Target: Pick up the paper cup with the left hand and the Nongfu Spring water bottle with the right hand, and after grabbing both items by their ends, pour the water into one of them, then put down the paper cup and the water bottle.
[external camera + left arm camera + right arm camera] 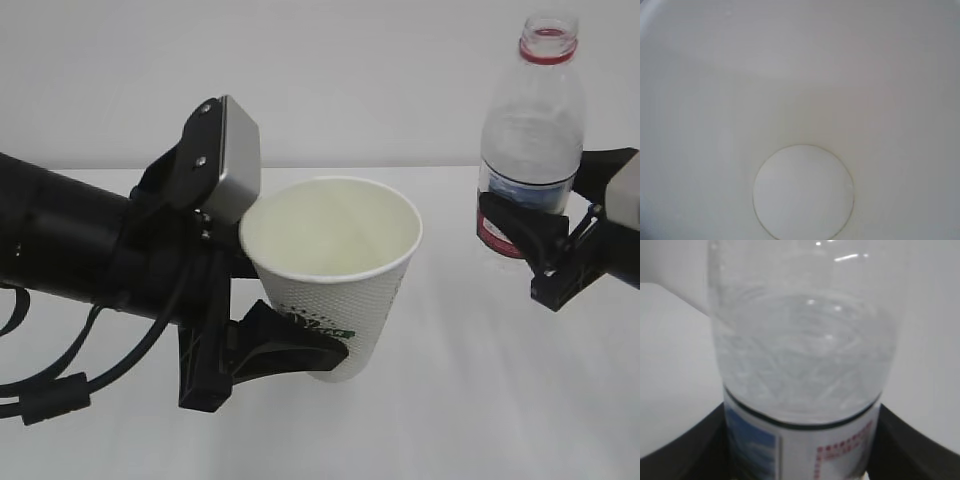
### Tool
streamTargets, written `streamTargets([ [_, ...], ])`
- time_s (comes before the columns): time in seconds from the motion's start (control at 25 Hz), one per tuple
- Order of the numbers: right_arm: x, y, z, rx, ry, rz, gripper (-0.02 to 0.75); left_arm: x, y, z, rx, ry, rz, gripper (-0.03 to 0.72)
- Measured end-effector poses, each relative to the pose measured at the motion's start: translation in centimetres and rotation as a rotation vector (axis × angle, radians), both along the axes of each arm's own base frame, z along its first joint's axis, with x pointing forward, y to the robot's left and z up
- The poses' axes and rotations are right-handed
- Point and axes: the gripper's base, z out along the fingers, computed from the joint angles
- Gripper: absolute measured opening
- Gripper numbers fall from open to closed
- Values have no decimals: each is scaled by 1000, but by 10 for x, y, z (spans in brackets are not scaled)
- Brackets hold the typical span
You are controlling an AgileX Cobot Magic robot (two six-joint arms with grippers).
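Observation:
The white dimpled paper cup (345,290) is clamped low on its wall by my left gripper (290,315), and its mouth tips slightly towards the camera. The left wrist view looks straight into the paper cup (803,192): a cream inside and a round bottom, with no water seen in it and my fingers hidden. At the right, my right gripper (525,228) is shut on the label of the uncapped, upright Nongfu Spring water bottle (530,130). Up close, the bottle (800,440) sits between the black fingers (685,455) of my right gripper (800,462), with clear water (800,355) above the label.
A white table (470,400) runs under both arms, with a plain white wall (380,70) behind it. Black cables (60,390) hang from the left arm at the lower left. About a hand's width separates the cup from the bottle.

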Motion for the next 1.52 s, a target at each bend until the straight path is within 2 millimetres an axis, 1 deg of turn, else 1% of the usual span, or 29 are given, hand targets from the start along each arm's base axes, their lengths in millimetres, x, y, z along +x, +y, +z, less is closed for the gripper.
streamTargets([
  [0.08, 0, 0, 1, -47, -33, 5, 513, 0, 0, 0, 0, 0, 0, 507],
  [0.24, -1, 0, 8, -45, -59, 1, 513, 0, 0, 0, 0, 0, 0, 505],
  [0.36, 0, -2, 15, -68, -49, -24, 513, 0, 0, 0, 0, 0, 0, 504],
  [0.48, -2, -5, 17, -88, -31, -45, 513, 0, 0, 0, 0, 0, 0, 504],
  [0.72, -2, -5, 23, -21, -1, -62, 513, 0, 0, 0, 0, 0, -1, 504],
  [0.88, -3, -4, 21, -78, -19, -33, 513, 0, 0, 0, -1, 1, -2, 501],
  [1.0, -2, -5, 22, -19, 3, -64, 513, 0, 0, 0, -2, 2, -4, 501],
  [1.2, -2, -6, 22, -78, -32, -61, 513, -1, 0, 0, -5, 6, -11, 501],
  [1.4, -2, -5, 23, -102, -56, -48, 513, -1, 0, 0, -6, 8, -14, 500],
  [1.52, -2, -3, 24, -194, -121, -11, 513, -2, 0, 0, -7, 9, -15, 499],
])
